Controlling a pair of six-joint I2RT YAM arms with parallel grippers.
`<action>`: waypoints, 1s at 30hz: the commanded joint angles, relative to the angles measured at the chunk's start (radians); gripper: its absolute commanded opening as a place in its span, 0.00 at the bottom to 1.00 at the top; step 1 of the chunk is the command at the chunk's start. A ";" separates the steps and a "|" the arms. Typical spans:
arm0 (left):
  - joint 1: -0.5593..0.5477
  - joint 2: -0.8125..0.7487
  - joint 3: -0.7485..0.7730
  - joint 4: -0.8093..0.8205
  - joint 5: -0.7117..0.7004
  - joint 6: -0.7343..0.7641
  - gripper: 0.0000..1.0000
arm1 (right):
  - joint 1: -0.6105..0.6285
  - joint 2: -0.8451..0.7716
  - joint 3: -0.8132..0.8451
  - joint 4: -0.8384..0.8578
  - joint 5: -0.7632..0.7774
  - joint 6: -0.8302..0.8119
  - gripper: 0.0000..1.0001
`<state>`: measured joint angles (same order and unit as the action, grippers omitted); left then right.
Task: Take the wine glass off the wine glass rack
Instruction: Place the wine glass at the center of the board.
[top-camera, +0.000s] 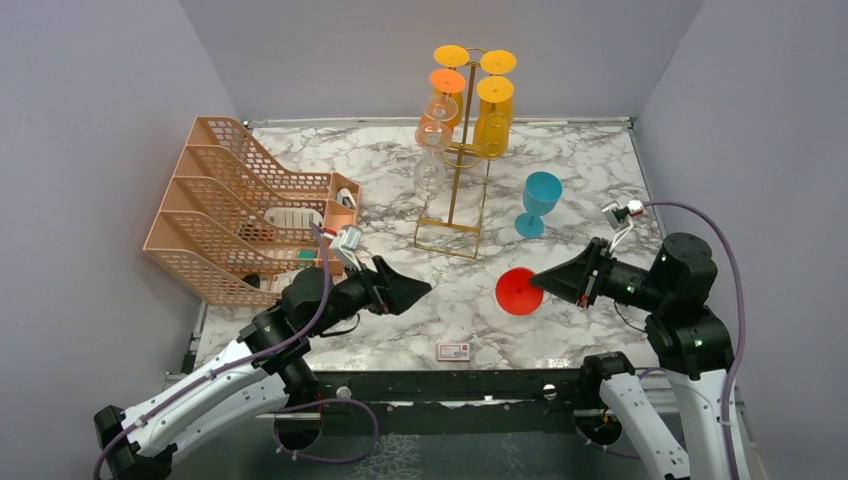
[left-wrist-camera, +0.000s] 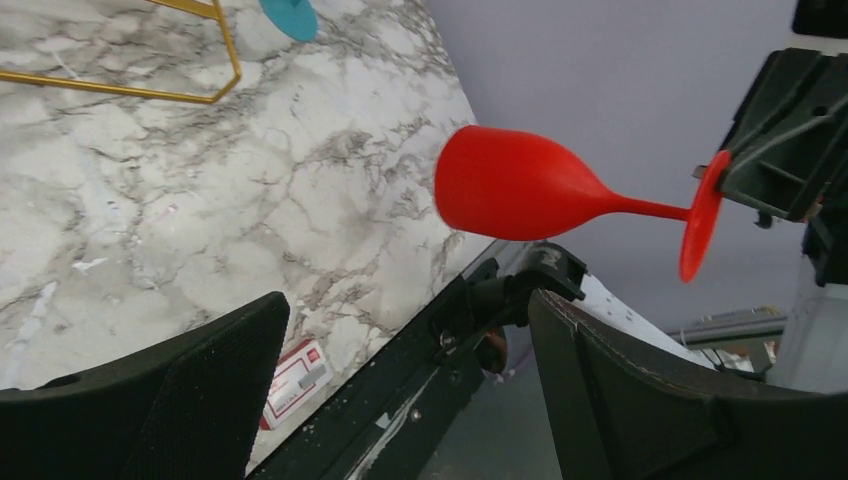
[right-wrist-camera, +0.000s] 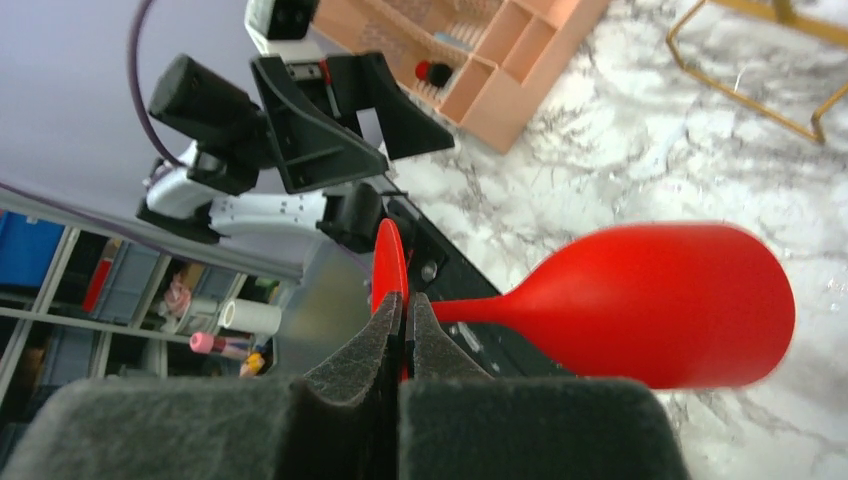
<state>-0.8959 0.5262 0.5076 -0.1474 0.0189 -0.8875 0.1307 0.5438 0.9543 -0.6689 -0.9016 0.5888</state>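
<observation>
Wine glass (left-wrist-camera: 520, 185) upside down, bowl downward, foot in right claw (right-wrist-camera: 407, 305).

In front of the wine glass rack (top-camera: 446, 249) bare bench (top-camera: 455, 300) is left free, bounded on the left by the left hand (top-camera: 418, 290) and on the right by the red wine glass (top-camera: 519, 291) clamped in the right hand (top-camera: 541, 280). Left of the rack the way is barred by the peach mesh organiser (top-camera: 235, 210), right of it by the upright blue glass (top-camera: 538, 203); its hooks are crowded with hanging glasses (top-camera: 492, 115).
</observation>
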 joint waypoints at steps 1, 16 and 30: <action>0.004 0.083 -0.029 0.243 0.202 -0.022 0.93 | 0.005 -0.060 -0.100 0.001 -0.095 0.012 0.01; -0.066 0.387 0.110 0.513 0.341 -0.013 0.87 | 0.006 0.155 -0.085 0.139 -0.211 -0.050 0.01; -0.125 0.549 0.142 0.724 0.193 -0.020 0.57 | 0.007 0.345 -0.054 0.415 -0.276 0.014 0.01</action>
<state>-1.0103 1.0515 0.6468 0.4309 0.2859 -0.8970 0.1318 0.8619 0.8982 -0.4122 -1.1183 0.5632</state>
